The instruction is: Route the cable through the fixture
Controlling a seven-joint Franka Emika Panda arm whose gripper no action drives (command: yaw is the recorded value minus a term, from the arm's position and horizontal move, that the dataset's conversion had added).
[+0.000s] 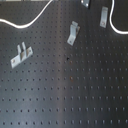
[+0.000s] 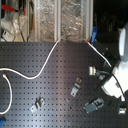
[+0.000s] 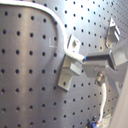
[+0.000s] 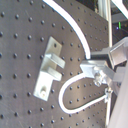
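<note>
The white cable [image 4: 75, 27] curves across the black perforated board and runs into my gripper [image 4: 96, 69], which is shut on it. A slack loop [image 4: 65, 97] hangs out from the fingers. A small metal bracket [image 4: 50, 70] stands on the board just beside the fingertips, apart from them. In the first wrist view the cable [image 3: 57, 25] passes close by the same bracket [image 3: 70, 64], with my gripper [image 3: 91, 62] next to it. In the second exterior view the cable [image 2: 47, 62] sweeps from that view's left to my white arm [image 2: 117, 75]. The first exterior view shows cable [image 1: 30, 22] but no gripper.
Several more small brackets are bolted to the board [image 1: 65, 95]: one at the first exterior view's left [image 1: 20, 54], one in the middle [image 1: 73, 32], one at the upper right [image 1: 104, 17]. Foil-covered boxes [image 2: 60, 17] stand behind the board.
</note>
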